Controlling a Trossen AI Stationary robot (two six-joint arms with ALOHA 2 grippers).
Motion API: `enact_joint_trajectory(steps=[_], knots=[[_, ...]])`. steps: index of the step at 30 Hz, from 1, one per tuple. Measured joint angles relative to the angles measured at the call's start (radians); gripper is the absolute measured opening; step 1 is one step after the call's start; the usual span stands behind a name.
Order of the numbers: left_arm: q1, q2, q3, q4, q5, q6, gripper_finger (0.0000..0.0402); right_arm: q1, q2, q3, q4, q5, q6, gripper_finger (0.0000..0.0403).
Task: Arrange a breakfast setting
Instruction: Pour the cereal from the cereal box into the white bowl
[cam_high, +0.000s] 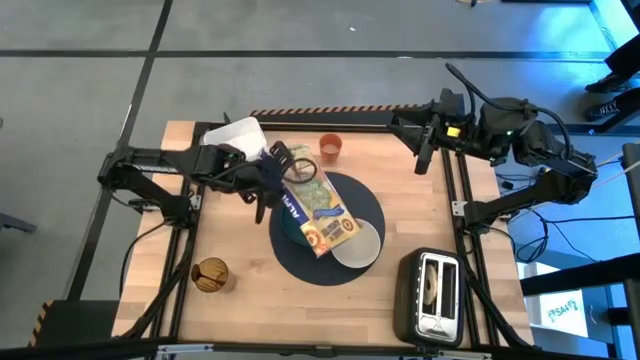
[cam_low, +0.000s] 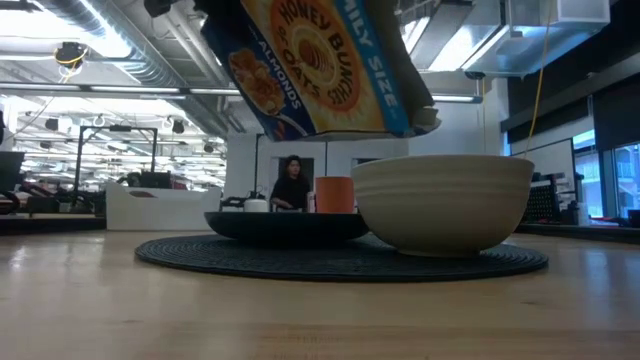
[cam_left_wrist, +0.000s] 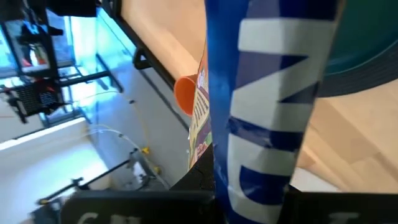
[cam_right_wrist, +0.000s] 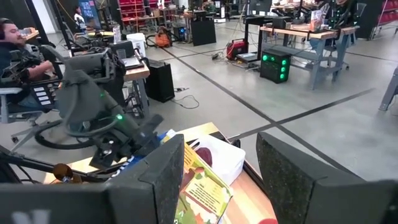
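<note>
From above, the left gripper (cam_high: 272, 172) is clamped on a cereal box (cam_high: 320, 210) tilted over the white bowl (cam_high: 357, 243) on the placemat (cam_high: 300, 262) — pouring, I'd judge; next, tip further. The low view shows the box clear of the bowl. The right gripper (cam_right_wrist: 217, 180) waits, fingers apart, empty.

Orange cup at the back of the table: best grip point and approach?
Judging by the high view, take the orange cup from above, one finger inside the open mouth and one outside, pinching the rim. It stands upright, apart from the placemat. The right gripper, open, is nearer; the left gripper holds the cereal box.
</note>
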Motion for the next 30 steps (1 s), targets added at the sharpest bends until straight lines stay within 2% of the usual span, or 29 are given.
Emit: enact_joint_trajectory(steps=[15, 23, 30], knots=[[-0.130, 0.039, 0.001, 0.000, -0.185, 0.003, 0.0000, 0.000, 0.000, 0.000, -0.002, -0.001, 0.000, 0.0188], [-0.174, 0.124, 0.001, 0.033, -0.360, 0.041, 0.0000, 0.000, 0.012, 0.000, 0.000, -0.010, -0.001, 0.0188], [-0.220, 0.142, 0.001, 0.049, -0.372, 0.092, 0.0000, 0.000, 0.028, 0.001, -0.009, -0.030, 0.001, 0.0188]])
